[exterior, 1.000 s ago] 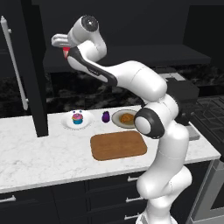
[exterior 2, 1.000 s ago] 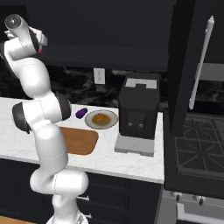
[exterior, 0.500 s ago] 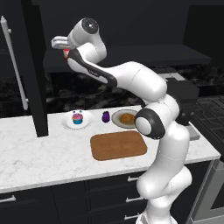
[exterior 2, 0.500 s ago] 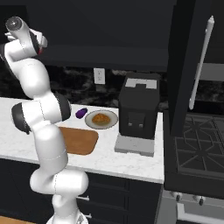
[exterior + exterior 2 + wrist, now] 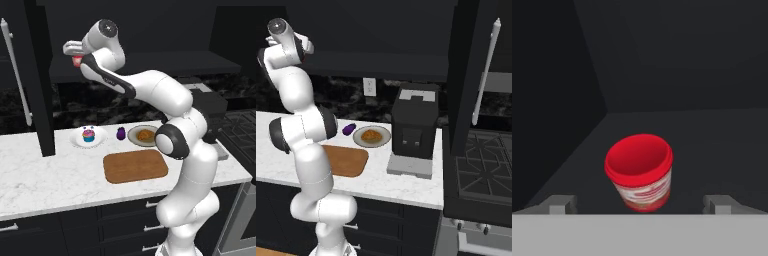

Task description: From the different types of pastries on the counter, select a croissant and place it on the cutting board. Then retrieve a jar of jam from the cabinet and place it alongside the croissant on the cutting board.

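On the near part of the desk the cutting board lies bare, so neither half of the task looks done. Just beyond it, the croissant sits on its plate, touching nothing of the board; moving it over is left to do. To the left of that plate stands a small dark purple object, and further left the cupcake rests on a second plate.

Higher and farther back, the arm is raised with its hand at the cabinet, and the gripper sits at the shelf, right by the jar of jam, which shows as a red spot just below the hand. So the jam step seems to be the one in hand, ahead of the croissant.

From the hand view, the jar of jam stands upright on the dark shelf floor, lid toward the camera. The fingers are spread wide, one tip low on each side, with the jar lying between them but beyond the tips, touching neither. By my reading, the hand must advance further before the fingers can pinch the jar. After that, both jar and croissant remain to be set side by side on the board.
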Robot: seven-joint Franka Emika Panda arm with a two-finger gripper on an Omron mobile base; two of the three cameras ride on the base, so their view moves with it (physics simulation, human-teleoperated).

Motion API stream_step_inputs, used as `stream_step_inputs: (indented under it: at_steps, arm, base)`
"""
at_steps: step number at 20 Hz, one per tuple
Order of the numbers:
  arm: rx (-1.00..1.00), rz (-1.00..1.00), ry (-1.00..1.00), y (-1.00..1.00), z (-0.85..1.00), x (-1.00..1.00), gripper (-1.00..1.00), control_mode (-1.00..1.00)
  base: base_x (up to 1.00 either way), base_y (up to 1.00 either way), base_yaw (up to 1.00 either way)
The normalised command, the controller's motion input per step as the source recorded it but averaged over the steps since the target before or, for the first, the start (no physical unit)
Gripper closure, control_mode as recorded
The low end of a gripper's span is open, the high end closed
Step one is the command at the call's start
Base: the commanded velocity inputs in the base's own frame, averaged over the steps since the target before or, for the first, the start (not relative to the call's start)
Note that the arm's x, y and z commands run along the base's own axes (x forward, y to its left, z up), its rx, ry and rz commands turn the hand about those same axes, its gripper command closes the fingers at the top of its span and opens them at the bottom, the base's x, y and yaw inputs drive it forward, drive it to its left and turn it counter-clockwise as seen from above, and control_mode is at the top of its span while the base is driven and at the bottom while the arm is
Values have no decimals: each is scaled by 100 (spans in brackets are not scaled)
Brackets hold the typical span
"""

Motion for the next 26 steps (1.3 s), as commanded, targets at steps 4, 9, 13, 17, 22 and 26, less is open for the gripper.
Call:
stream_step_inputs:
  at_steps: [4,9,13,17,22,26]
  arm:
    - [-1,0,0,0,-15,1,-100,-100]
    - [0,1,0,0,-1,22,-100,-100]
    - [0,4,0,5,0,48,-100,-100]
    - [0,1,0,37,0,16,-100,-100]
    - [-2,0,0,48,0,8,-100,-100]
    - [0,0,0,2,0,1,100,-100]
  base:
    - [0,0,0]
    - [0,0,0]
    - [0,0,0]
    - [0,0,0]
    - [0,0,0]
    - [0,0,0]
